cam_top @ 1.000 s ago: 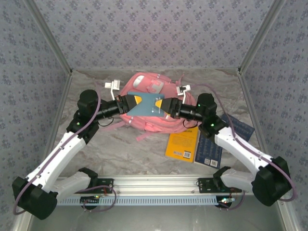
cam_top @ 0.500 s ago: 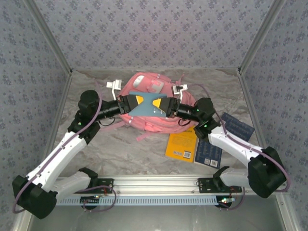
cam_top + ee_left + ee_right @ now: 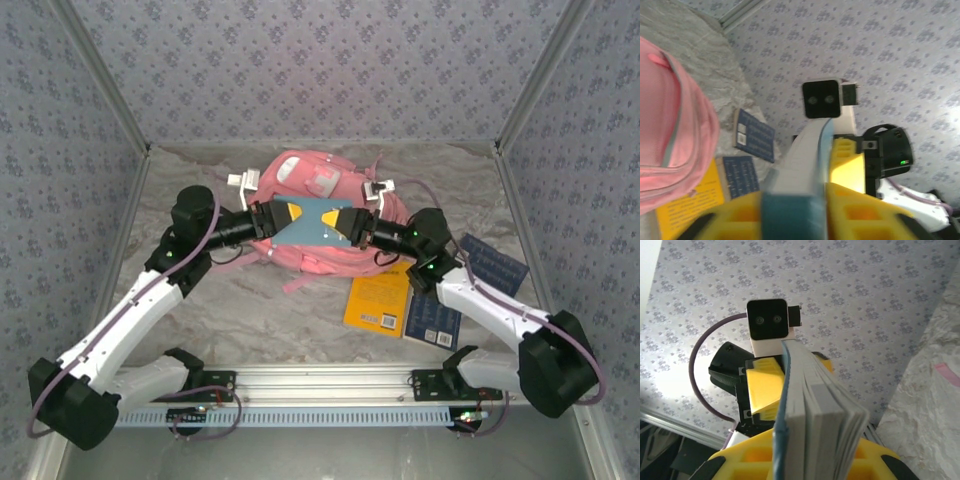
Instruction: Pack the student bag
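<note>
Backpack and task item, the pink student bag [image 3: 305, 178] lies at the back of the desk [image 3: 250, 310], between both arms. Just above it hangs a teal book [image 3: 315, 218]. The right end effector [image 3: 345, 222] is clamped on one end. The left end effector [image 3: 283, 212] flanks the other end, but its grip cannot be told. A yellow book [image 3: 378, 298] and dark blue books [image 3: 434, 318] lie right of the bag.

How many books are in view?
4. One light-blue book is raised over the pink backpack; a yellow book and a dark-blue book lie side by side on the table near its right; a second dark-blue book lies further right. Others may be hidden in the backpack.
</note>
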